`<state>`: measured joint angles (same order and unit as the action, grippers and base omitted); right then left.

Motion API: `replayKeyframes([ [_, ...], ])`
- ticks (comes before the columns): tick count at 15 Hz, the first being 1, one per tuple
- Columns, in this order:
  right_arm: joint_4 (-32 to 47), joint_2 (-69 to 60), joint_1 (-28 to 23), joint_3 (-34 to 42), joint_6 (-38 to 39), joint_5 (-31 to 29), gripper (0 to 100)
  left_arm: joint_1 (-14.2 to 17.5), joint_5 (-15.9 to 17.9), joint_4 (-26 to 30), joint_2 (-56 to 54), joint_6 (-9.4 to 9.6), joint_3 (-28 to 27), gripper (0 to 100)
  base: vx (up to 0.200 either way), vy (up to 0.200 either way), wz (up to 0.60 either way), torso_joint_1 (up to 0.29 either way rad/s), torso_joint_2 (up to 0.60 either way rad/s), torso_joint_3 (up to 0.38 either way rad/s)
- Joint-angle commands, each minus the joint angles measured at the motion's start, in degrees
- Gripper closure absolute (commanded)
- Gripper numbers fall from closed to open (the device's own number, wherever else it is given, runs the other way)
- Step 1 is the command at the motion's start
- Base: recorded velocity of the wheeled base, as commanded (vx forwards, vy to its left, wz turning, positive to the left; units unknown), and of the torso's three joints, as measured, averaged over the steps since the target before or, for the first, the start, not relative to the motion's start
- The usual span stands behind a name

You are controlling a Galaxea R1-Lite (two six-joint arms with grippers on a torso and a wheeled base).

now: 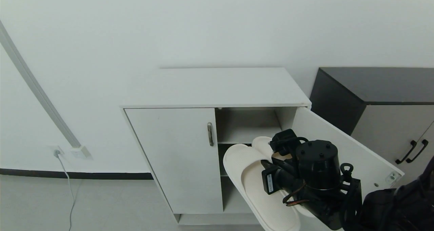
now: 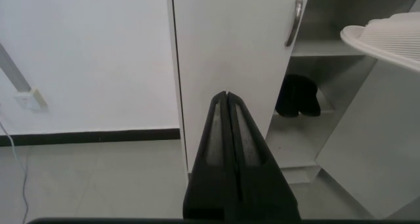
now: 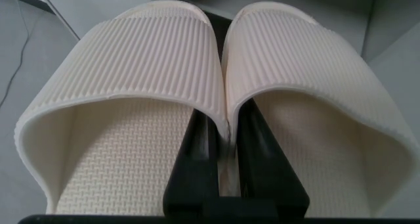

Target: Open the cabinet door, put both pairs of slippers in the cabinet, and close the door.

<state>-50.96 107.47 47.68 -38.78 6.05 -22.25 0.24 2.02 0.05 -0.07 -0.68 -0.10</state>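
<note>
Right pincer (image 3: 224, 148) clamps cream slippers (image 1: 261, 190) by inner edges, before open white cabinet (image 1: 217, 88). Left pincer (image 2: 226, 102) closed, empty. Black slippers (image 2: 298, 96) on lower shelf.

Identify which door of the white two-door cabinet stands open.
The white panel door on the right, swung outward; the left door, carrying the metal handle, is shut.

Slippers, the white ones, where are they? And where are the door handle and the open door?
white slippers (image 1: 242, 163), head view, on the rounded end nearest the cabinet.
door handle (image 1: 210, 134), head view, on the middle of the metal bar.
open door (image 1: 359, 149), head view, on its bare inner face.
</note>
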Motion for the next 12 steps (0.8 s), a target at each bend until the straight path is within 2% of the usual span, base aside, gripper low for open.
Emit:
replayKeyframes([
  [1,-0.02,0.19,0.05,0.02,0.02,0.01,100,0.02,0.0,-0.05,0.07,-0.02,0.01,100,0.0,0.0,0.0,-0.203,0.53,0.334],
  [12,-0.11,1.69,-0.13,-0.25,0.02,-0.08,100,0.02,0.0,-0.05,0.07,-0.02,0.01,100,0.0,0.0,0.0,-0.16,0.49,0.326],
])
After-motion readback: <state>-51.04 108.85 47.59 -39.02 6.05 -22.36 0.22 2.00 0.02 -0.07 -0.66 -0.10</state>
